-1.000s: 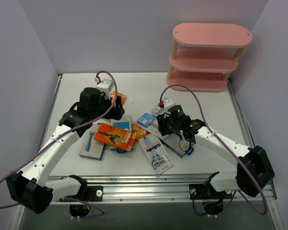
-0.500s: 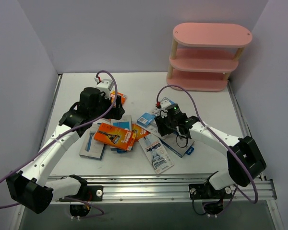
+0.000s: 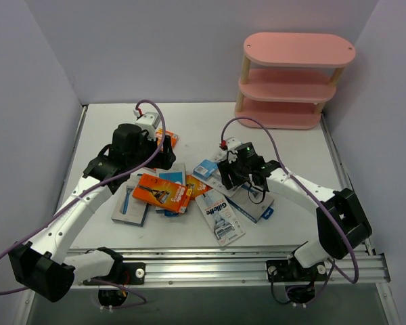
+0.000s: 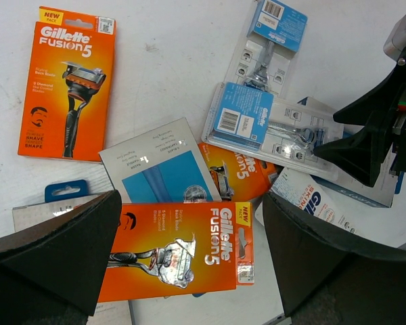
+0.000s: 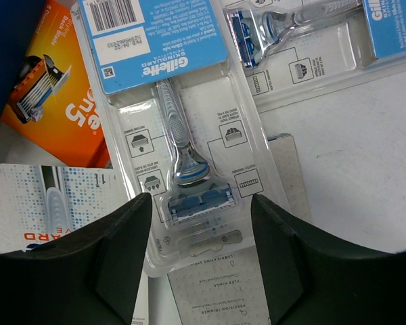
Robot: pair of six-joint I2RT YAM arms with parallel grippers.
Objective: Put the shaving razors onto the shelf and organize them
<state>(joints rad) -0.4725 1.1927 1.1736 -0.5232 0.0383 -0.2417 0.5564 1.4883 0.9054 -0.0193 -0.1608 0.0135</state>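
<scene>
1. Since a second ago only our right arm (image 3: 304, 193) has moved. Its elbow has swung inward and its wrist has crept left and back over the packs (image 3: 183, 193). Our left arm (image 3: 74, 210) has stayed put.
2. We see the shelf (image 3: 294, 81) at the far right corner with all three tiers bare, well apart from the packs.
3. We find the packs in a loose, overlapping heap on the table (image 3: 203, 122) between the arms. None is shelved, so we judge this to be the first pick.
4. Our left gripper (image 4: 189, 223) hovers over the heap's left side with jaws spread wide and empty, an orange box (image 4: 179, 250) beneath it.
5. Our right gripper (image 5: 199, 223) hangs above a blister card (image 5: 183, 122), jaws apart on either side of the razor head, gripping nothing.
6. Next we probably need to lower the right gripper and close on that card. It is thin and rests on other packs, so we must catch its edges cleanly and lift without dragging its neighbours. Then we carry it to a tier.
</scene>
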